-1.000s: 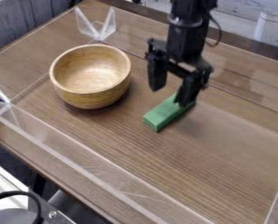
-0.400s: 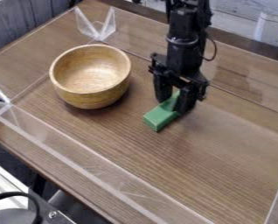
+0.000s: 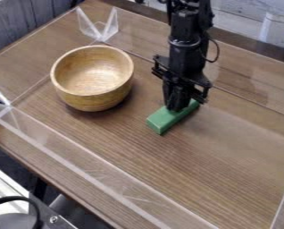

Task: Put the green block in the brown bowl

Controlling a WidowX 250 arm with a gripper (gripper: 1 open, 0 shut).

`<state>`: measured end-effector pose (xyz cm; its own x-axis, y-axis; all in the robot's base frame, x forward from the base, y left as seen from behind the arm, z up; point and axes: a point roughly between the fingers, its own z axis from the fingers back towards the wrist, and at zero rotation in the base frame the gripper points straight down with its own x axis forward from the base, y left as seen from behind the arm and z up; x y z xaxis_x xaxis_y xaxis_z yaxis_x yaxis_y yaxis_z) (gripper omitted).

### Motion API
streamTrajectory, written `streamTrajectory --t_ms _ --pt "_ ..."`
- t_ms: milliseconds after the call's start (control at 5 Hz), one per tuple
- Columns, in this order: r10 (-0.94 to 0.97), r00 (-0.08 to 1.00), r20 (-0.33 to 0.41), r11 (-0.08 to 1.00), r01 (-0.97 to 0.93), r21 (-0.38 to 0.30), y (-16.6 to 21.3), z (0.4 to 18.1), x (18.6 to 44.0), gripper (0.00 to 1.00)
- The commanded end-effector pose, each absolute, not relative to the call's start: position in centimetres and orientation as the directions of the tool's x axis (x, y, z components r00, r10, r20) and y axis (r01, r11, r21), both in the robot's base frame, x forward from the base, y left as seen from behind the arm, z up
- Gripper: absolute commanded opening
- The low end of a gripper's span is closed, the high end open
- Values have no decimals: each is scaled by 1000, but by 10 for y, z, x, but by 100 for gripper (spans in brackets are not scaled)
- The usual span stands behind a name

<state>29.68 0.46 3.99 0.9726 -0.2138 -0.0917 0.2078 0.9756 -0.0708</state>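
The gripper point(image 3: 178, 106) is down over the middle of the green block point(image 3: 166, 120), jaws drawn together on top of it; whether they truly grip, I cannot tell. The block lies on the bench point(image 3: 102, 147), beside the brown bowl point(image 3: 92, 77). Held only by its top, it could tilt or slip on lifting, or its trailing end could catch the bowl's rim.

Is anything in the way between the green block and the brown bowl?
Nothing visible stands between the solid green block and the round light-brown wooden bowl, just bare wooden table.
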Motion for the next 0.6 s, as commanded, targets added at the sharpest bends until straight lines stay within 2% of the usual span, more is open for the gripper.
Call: streamTrajectory --t_ms 0,200,400 --pt "-207 978 -31 977 204 -65 7 58 310 100" --pt "-210 978 -17 976 209 -63 8 59 313 0" --pt "-214 977 -10 975 213 -62 8 58 316 0"
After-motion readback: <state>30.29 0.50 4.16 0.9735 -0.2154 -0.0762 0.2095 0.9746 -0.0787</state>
